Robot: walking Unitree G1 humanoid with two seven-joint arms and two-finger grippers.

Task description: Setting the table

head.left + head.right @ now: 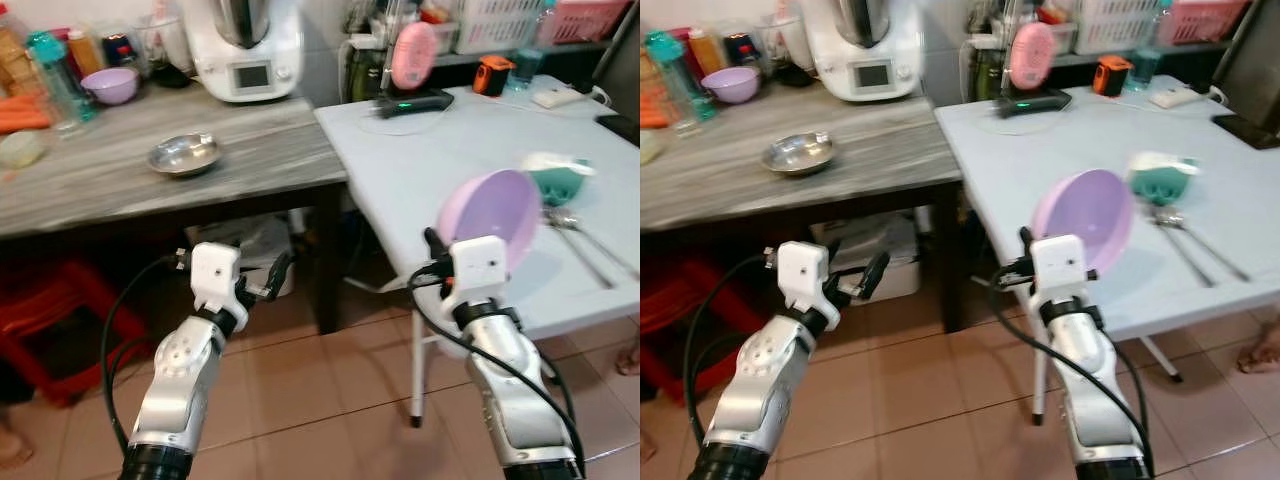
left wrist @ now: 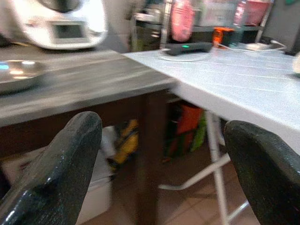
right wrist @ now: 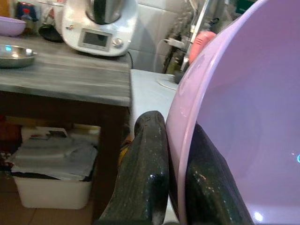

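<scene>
Right gripper (image 3: 164, 187) clamped on the rim of a purple bowl (image 1: 490, 222), one black finger (image 3: 143, 173) outside the wall and the other inside, bowl tipped on edge with its hollow facing back toward the arm. Held above the near edge of the pale blue table (image 1: 440, 160), not resting on it. Farther along that table, a green-and-white dish (image 1: 558, 178), with a spoon (image 1: 580, 240) lying just beside it toward the near edge. At the far side of the blue table, a pink oval object (image 1: 413, 55) standing on a dark base (image 1: 410, 102), an orange gadget (image 1: 490, 75) and a white box (image 1: 555, 97) near it. Left gripper (image 1: 262, 285) spread wide and holding nothing, held in front of the grey wooden table (image 1: 110, 180), a little higher than its top, above the tiled floor (image 1: 330, 400). On the wooden table, a steel bowl (image 1: 184, 154), a second purple bowl (image 1: 110, 85) farther back, a white kitchen machine (image 1: 243, 45), bottles (image 1: 55, 75) at the far left. Under that table, a white bin (image 3: 51, 192) with folded cloth on top, and a red stool (image 1: 60, 320) off to the left
</scene>
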